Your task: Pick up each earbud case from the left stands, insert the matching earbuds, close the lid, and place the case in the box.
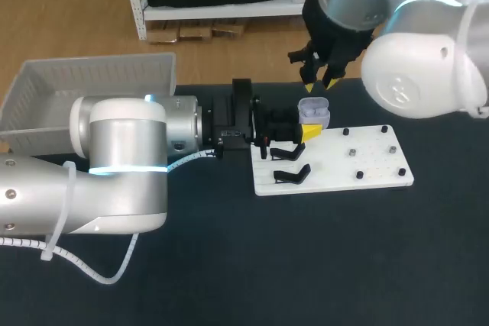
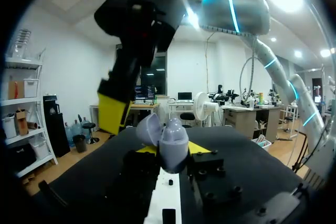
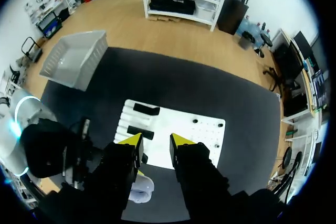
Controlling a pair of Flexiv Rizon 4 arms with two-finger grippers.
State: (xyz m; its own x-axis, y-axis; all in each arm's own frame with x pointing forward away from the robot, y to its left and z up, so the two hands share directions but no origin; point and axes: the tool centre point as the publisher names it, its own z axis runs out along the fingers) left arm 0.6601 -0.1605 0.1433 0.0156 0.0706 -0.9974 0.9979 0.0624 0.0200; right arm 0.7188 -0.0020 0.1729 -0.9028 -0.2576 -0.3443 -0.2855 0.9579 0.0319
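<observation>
The dark worktop carries a white board on its right half, nearer the far edge. Two black stands sit along the board's left edge, and small black pegs dot its right part. A grey box with ribbed walls stands at the worktop's far left corner.

My left arm comes in from the left edge and stretches level across the middle, so that the left gripper lies over the board's far left corner. Its two yellow-tipped fingers are closed narrowly on the lower body of a lavender earbud case, one from each side, and hold it upright well above the board. The case's lid stands open. Whether earbuds sit inside it I cannot tell, since its hollow shows only as pale blurs.

My right arm comes in from the far right corner and points straight down. The right gripper hangs a little higher than the case and just beyond it, clear of it and touching nothing. Its fingers stand a narrow gap apart with nothing between them. In the right wrist view the case shows just under one of those fingers, with the board ahead of the tips and the box well beyond.
</observation>
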